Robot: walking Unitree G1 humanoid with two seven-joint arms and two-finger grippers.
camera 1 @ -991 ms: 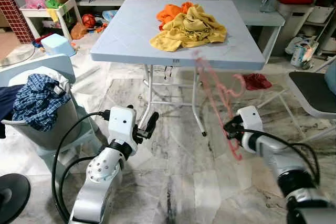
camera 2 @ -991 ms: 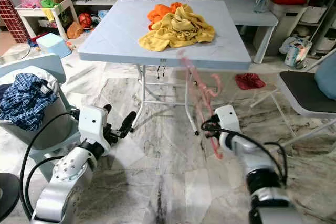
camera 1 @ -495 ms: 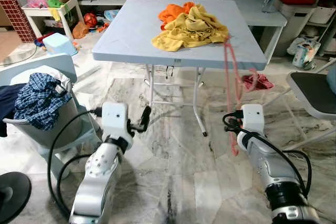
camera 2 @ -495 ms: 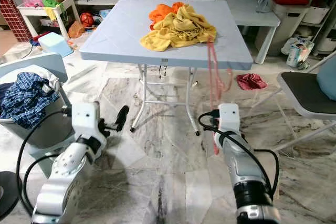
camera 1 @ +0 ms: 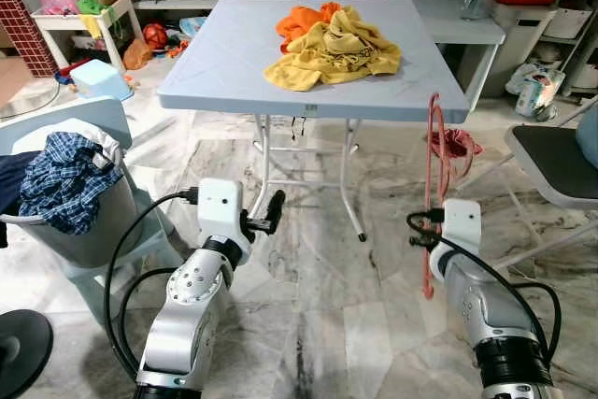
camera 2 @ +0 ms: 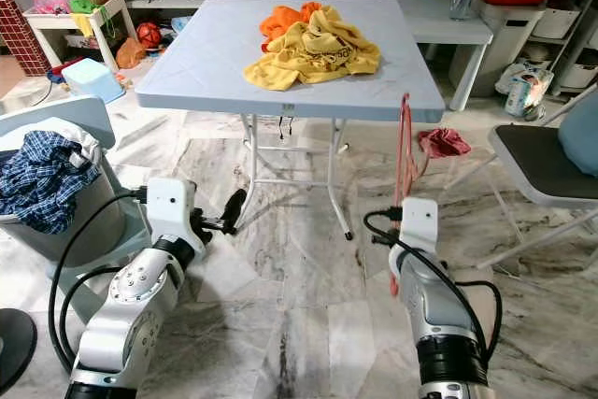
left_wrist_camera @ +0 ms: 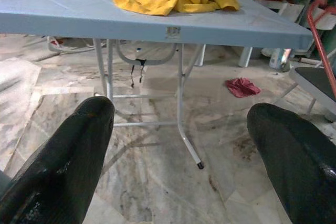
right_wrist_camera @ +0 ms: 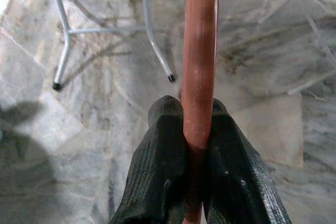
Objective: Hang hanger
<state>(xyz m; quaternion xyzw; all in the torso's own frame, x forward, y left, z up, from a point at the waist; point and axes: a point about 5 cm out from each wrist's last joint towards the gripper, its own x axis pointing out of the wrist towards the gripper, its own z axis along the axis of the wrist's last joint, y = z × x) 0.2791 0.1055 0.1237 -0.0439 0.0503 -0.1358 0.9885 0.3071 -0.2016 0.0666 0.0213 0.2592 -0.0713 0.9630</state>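
A pink-red hanger [camera 1: 432, 158] stands nearly upright just left of the table's front right corner. My right gripper [camera 1: 427, 236] is shut on its lower part. In the right wrist view, the two black fingers [right_wrist_camera: 164, 166] clamp the hanger's bar [right_wrist_camera: 199, 51] over the marble floor. My left gripper [camera 1: 272, 211] is open and empty, held above table height in front of the table, and its fingers [left_wrist_camera: 68, 166] spread wide in the left wrist view. The grey folding table [camera 1: 234, 53] carries a yellow garment [camera 1: 336, 49] with an orange one [camera 1: 304, 19] behind it.
A grey laundry basket [camera 1: 89, 240] with a blue plaid shirt [camera 1: 61, 179] stands at my left. A dark-seated chair [camera 1: 553, 161] is at the right, with a red cloth [camera 1: 458, 142] on the floor near it. A white bench [camera 1: 453, 27] and clutter lie behind the table.
My right arm has swung the hanger from leaning left toward the table to nearly upright, further right. The left gripper shifted slightly. The camera also moved a little.
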